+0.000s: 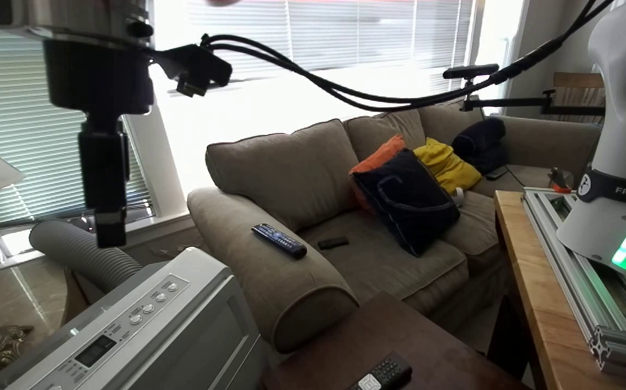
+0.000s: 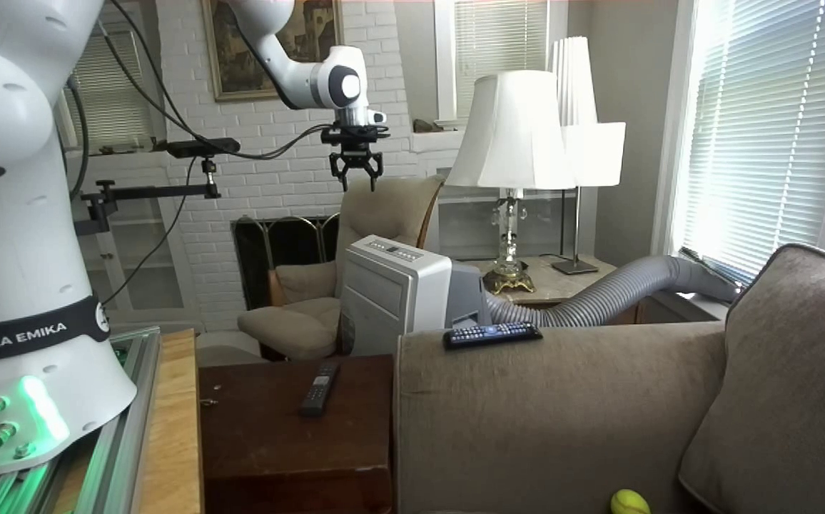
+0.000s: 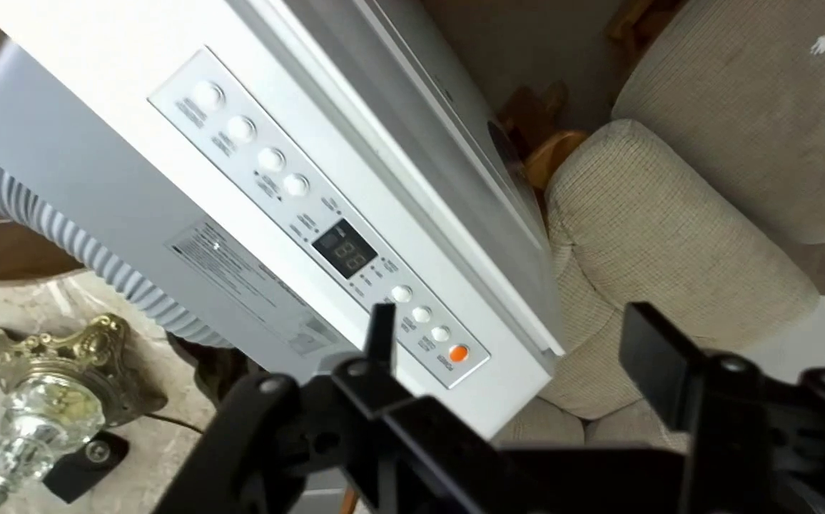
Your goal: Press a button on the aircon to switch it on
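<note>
A: Location of the portable air conditioner (image 2: 377, 293)?

B: Upright. The sofa arm (image 1: 259, 271) lies just beside one end of it, the armchair (image 2: 384, 207) near its front panel (image 1: 204, 336), the marble-topped side table (image 2: 555, 289) behind it.

A: Controls?

B: A control panel (image 3: 312, 200) runs lengthwise along its top (image 3: 155, 139). The display (image 3: 345, 248) sits mid-strip; the orange power button (image 3: 458, 353) sits at one end, near the unit's edge.

A: Gripper (image 2: 359, 183) condition?

B: Fingers (image 3: 651, 357) spread wide, nothing held. It hangs over the air conditioner, pointing down, with clear air between it and the top in an exterior view. In the wrist view the power button shows between the fingers, and one finger hides part of the top's rear edge.

A: Room to move?

B: Above the unit, air shows on both sides of the fingers. Behind it, the corrugated exhaust hose (image 2: 601, 296) runs off toward the window (image 2: 762, 157). Near its front panel stands a dark wooden chest (image 2: 262, 435), bearing a black remote control (image 2: 320, 389). A second remote control (image 2: 492, 334) lies on the sofa arm, near the air conditioner. Whether the chest touches the unit, I cannot tell.
</note>
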